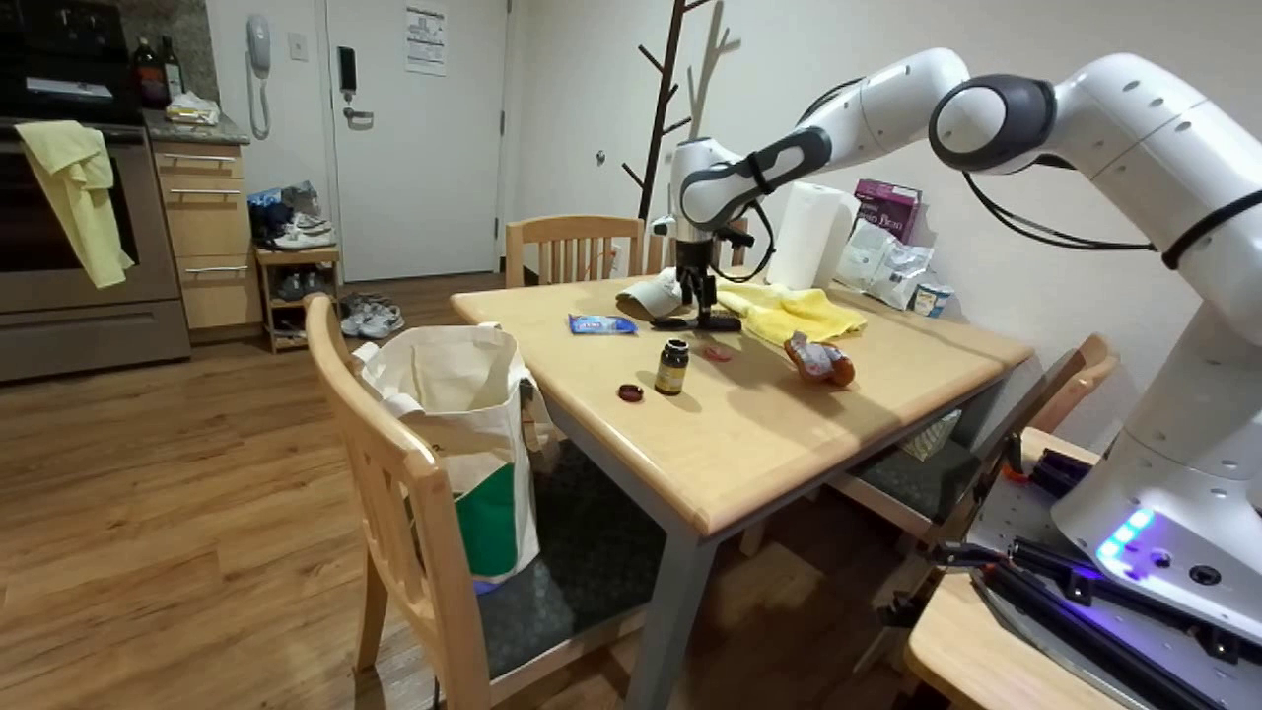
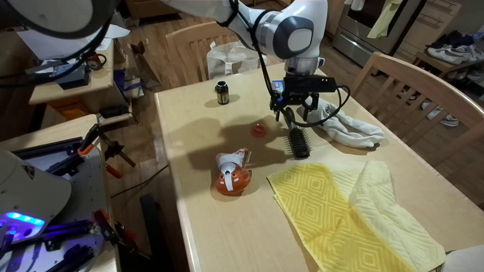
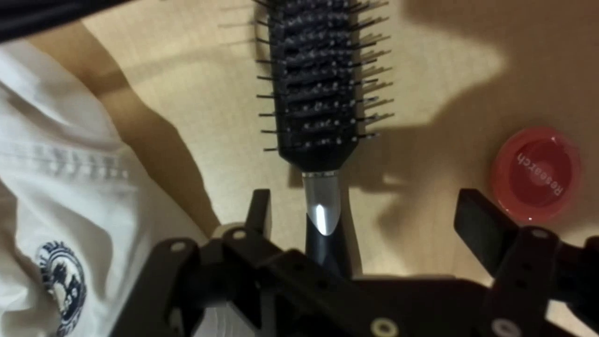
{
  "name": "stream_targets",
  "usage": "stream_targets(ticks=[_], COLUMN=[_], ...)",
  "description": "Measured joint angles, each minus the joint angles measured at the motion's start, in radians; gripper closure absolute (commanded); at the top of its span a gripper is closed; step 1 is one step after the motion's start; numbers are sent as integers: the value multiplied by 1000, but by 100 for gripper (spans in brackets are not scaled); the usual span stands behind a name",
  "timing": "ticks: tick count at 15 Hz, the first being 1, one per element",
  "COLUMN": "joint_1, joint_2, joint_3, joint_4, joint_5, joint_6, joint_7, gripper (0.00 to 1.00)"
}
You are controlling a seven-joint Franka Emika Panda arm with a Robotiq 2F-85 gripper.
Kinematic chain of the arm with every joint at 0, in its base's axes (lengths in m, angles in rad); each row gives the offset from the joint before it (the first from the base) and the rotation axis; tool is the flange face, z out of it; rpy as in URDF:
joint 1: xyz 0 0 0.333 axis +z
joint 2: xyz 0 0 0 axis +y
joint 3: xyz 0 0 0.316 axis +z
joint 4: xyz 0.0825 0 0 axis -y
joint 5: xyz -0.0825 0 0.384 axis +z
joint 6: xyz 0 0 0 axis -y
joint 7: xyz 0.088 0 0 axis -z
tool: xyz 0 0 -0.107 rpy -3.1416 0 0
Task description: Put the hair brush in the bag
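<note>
The black hair brush with a silver collar (image 3: 318,93) lies on the pale wooden table (image 1: 749,444). In the wrist view its bristled head is at upper centre and its handle runs to lower centre. The jaws of the black two-finger gripper (image 3: 366,213) are released: the fingertips stand apart, with the handle between them and a visible gap on each side.

Adjacent items: a white fabric cap with a dark round emblem (image 3: 98,182) occupies the left of the wrist frame, near the fingertip there. A translucent red disc marked "Research" (image 3: 537,173) lies at right, near the opposite fingertip. In an exterior view, a black cable loop (image 2: 317,123) crosses in front of the cap, right of centre. A yellow quilted towel (image 2: 332,211) covers the lower right, just beside the brush head; an orange-and-white rounded object (image 2: 232,181) sits below centre.

In an exterior view, the cream canvas bag with a green panel (image 1: 485,439) stands left of centre on a wooden chair with a dark seat (image 1: 582,562). Between brush and bag in that frame are a blue packet (image 1: 601,324), a dark bottle with a yellow label (image 1: 671,373) and a dark red lid (image 1: 630,392).
</note>
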Motion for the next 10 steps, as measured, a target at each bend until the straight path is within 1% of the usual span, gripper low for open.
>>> stream_targets(ticks=[3, 4, 8, 10], joint_1=[-2, -3, -13, -19], joint_2=[52, 69, 131, 151], joint_3=[0, 1, 10, 11], joint_4=[65, 85, 160, 200], joint_5=[8, 18, 42, 54], joint_6=[-51, -65, -104, -121], joint_7=[-32, -47, -85, -99], gripper=[0, 19, 47, 58])
